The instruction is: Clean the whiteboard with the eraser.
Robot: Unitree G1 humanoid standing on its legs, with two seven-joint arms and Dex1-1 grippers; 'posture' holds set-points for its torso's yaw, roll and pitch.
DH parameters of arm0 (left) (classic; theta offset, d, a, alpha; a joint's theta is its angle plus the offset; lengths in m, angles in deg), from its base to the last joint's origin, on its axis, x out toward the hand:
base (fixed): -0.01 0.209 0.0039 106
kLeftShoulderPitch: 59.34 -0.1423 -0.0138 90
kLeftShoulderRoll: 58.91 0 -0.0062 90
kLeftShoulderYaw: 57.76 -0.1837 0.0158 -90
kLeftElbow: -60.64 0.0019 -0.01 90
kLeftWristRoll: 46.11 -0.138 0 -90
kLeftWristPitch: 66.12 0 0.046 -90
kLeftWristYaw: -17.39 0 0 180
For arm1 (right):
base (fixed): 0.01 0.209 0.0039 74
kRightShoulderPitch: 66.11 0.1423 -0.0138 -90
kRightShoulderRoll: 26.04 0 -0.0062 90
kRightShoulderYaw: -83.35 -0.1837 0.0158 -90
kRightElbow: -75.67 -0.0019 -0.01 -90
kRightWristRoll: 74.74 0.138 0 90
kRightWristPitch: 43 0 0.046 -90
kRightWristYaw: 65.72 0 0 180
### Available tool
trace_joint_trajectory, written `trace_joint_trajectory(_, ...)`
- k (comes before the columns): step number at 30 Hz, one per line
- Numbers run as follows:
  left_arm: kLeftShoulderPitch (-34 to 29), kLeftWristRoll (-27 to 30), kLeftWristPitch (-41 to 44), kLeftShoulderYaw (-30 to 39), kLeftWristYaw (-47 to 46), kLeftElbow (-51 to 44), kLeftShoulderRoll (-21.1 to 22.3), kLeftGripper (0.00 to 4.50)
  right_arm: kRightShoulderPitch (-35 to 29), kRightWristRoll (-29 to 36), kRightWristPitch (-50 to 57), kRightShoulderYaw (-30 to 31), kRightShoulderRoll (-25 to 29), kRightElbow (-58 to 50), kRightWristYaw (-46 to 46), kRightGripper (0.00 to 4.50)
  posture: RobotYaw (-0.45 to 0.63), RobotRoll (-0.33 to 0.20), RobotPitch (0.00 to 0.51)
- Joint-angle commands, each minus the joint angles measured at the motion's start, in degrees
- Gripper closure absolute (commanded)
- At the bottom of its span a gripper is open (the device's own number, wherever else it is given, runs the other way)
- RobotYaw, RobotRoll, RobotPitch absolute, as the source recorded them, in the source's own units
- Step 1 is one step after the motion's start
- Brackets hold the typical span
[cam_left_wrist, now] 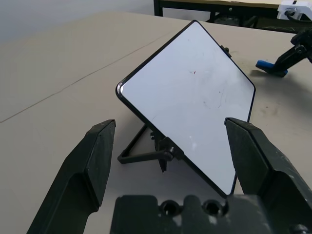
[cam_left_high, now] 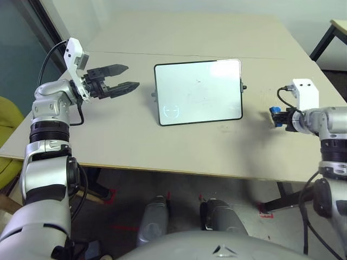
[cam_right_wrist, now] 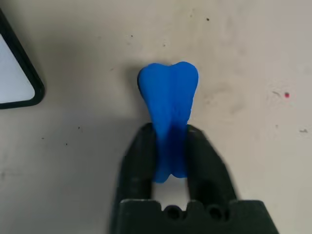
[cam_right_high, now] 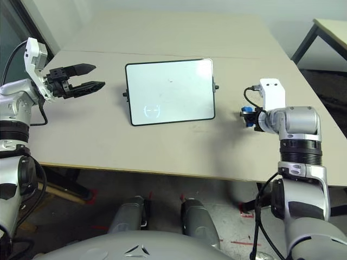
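Between the black fingers of the robot's right claw [cam_right_wrist: 170, 141], a blue bone-shaped eraser [cam_right_wrist: 168, 105] is gripped; the spread, empty left claw [cam_left_high: 132, 77] faces the black-framed white rectangular whiteboard [cam_left_high: 199, 92] on its stand.

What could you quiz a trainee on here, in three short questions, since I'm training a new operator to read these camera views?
1. Multiple choice: which gripper is at the blue eraser? (a) left, (b) right, (c) both.
2. True or false: the left gripper holds the whiteboard by its frame.
3. Fill in: the whiteboard is propped up on the table by a black ____.

Key: 1. b, the right gripper, with a finger on each side of the eraser's narrow middle; 2. false, its fingers are open with nothing between them; 3. stand.
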Motion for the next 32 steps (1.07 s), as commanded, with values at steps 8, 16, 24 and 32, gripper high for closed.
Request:
trace_joint_trajectory(8,-0.79,-0.68,-5.87,3.8,-9.22,3.95,1.03,0.0,0.81,5.21,-13.59,-4.56,9.4,-2.01,-2.15,0.03,0.15,0.0,0.047)
trace_joint_trajectory(16,-0.82,-7.68,-19.32,5.24,-39.57,15.89,-0.42,0.0,-5.64,5.25,-58.83,-11.17,2.61,10.7,2.03,0.03,0.16,0.0,0.045)
trace_joint_trajectory(24,-1.53,-10.28,-23.28,5.86,-57.13,23.05,-2.69,0.0,-5.44,3.56,-84.05,-12.66,-2.47,24.35,16.93,0.03,0.13,0.0,0.049)
trace_joint_trajectory(32,-1.24,-10.77,-22.89,5.84,-65.9,26.19,-4.84,0.0,-4.17,4.79,-91.37,-12.09,-2.3,35.13,20.95,0.03,0.13,0.0,0.037)
